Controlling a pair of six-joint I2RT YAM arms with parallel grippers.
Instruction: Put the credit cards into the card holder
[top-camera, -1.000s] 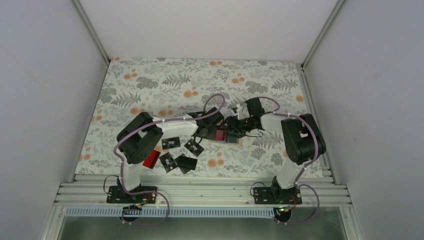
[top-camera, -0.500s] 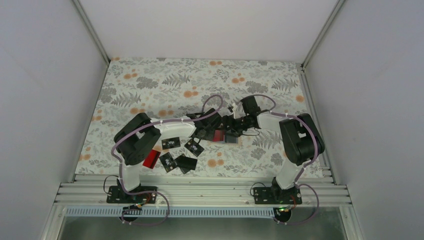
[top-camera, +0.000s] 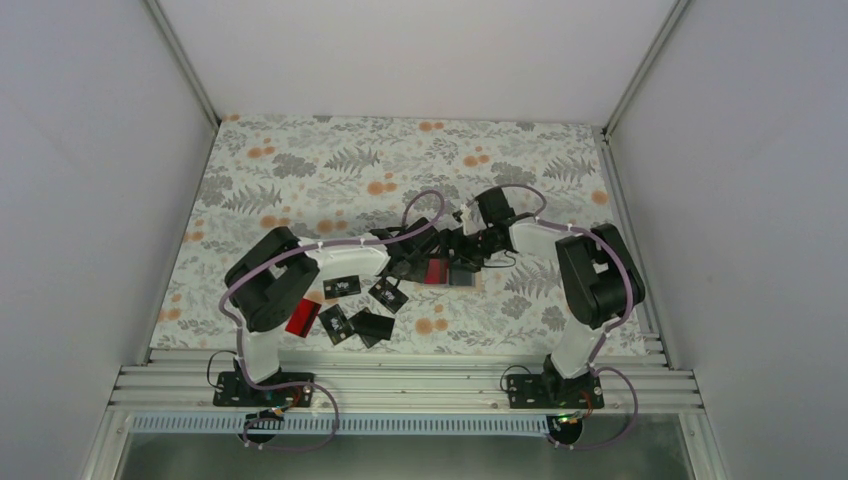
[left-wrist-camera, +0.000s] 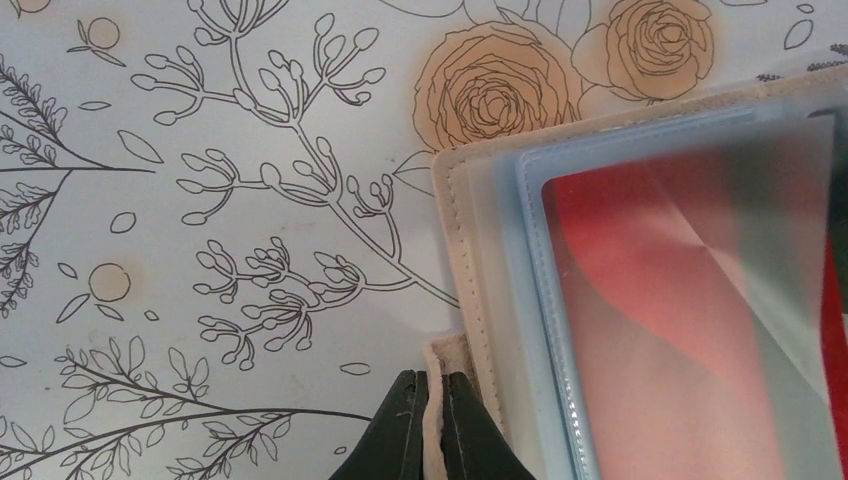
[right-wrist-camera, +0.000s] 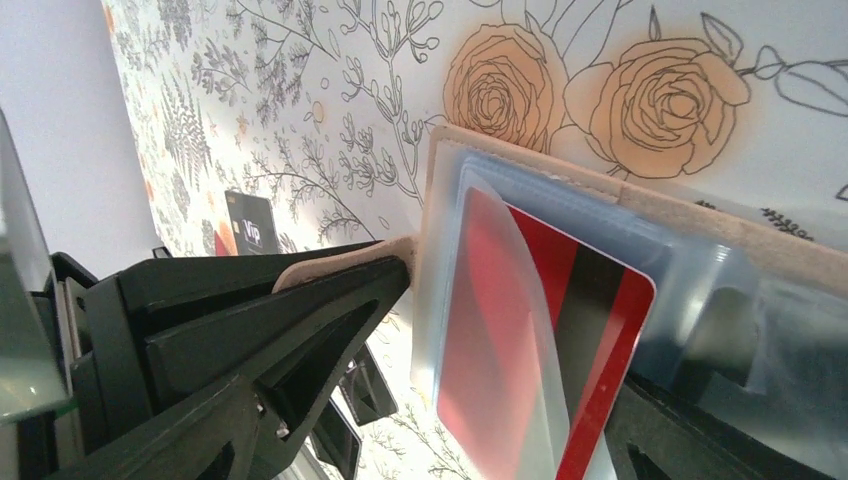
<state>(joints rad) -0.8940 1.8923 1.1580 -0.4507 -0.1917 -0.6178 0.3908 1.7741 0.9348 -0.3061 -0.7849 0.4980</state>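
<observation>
In the top view, the floral-printed worktop (top-camera: 300, 170) carried the small tan folding card holder (top-camera: 462, 280) just right of the frame's centre. It lay open with a red credit card (top-camera: 436, 270) showing in it. The left gripper (top-camera: 412, 264) met the holder from the left and the right gripper (top-camera: 466, 252) hung at its upper edge. To the lower left lay a loose cluster of thin black credit cards (top-camera: 342, 285), most with small white markings. A second red rectangular card (top-camera: 302, 318) lay at the cluster's left end, beside the left arm.

In the left wrist view, the left gripper (left-wrist-camera: 430, 390) sat at bottom centre, clamped tight on a stitched tan flap of the card holder (left-wrist-camera: 470, 250). The holder filled the right half of the frame, with a light-blue lining and a frosted clear pocket over the red credit card (left-wrist-camera: 680, 260).

In the right wrist view, the left gripper (right-wrist-camera: 395, 270) reached in from the lower left, pinching that tan flap. The red credit card (right-wrist-camera: 590, 330), crossed by a dark stripe, sat partly under the clear pocket of the card holder (right-wrist-camera: 520, 165). One black card (right-wrist-camera: 248, 225) lay on the worktop at far left. The right gripper's own fingers showed only at the far left edge and lower right corner, spread wide with nothing pinched between them.
</observation>
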